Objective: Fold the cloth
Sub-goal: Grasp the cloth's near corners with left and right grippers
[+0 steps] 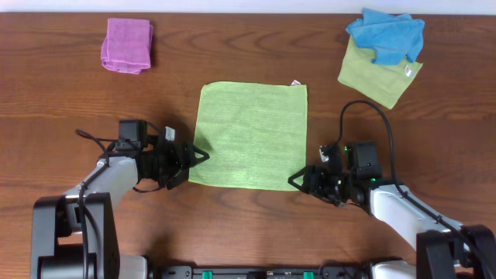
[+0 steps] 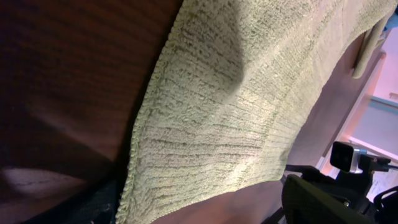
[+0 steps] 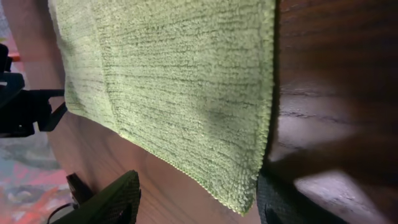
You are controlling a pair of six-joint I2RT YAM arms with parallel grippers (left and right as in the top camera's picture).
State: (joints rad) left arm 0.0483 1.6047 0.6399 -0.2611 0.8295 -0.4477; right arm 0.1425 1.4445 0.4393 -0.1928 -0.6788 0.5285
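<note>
The lime-green cloth [image 1: 248, 136] lies spread flat in the middle of the wooden table, with its small white tag [image 1: 295, 82] at the far right corner. My left gripper [image 1: 198, 157] sits low at the cloth's near left corner. In the left wrist view the cloth [image 2: 249, 106] fills about half the frame and the left gripper [image 2: 205, 199] stands open with the corner edge between its fingers [image 2: 317, 202]. At the near right corner is my right gripper [image 1: 298, 180]. The right wrist view shows the right gripper [image 3: 198, 186] open, the cloth [image 3: 180, 81] corner lying between its fingers [image 3: 115, 202], unpinched.
A folded pink cloth [image 1: 126, 45] lies at the far left. At the far right a crumpled blue cloth [image 1: 385, 35] rests on a duller yellow-green cloth [image 1: 380, 81]. Bare wood table [image 1: 248, 225] runs along the near edge between the arms.
</note>
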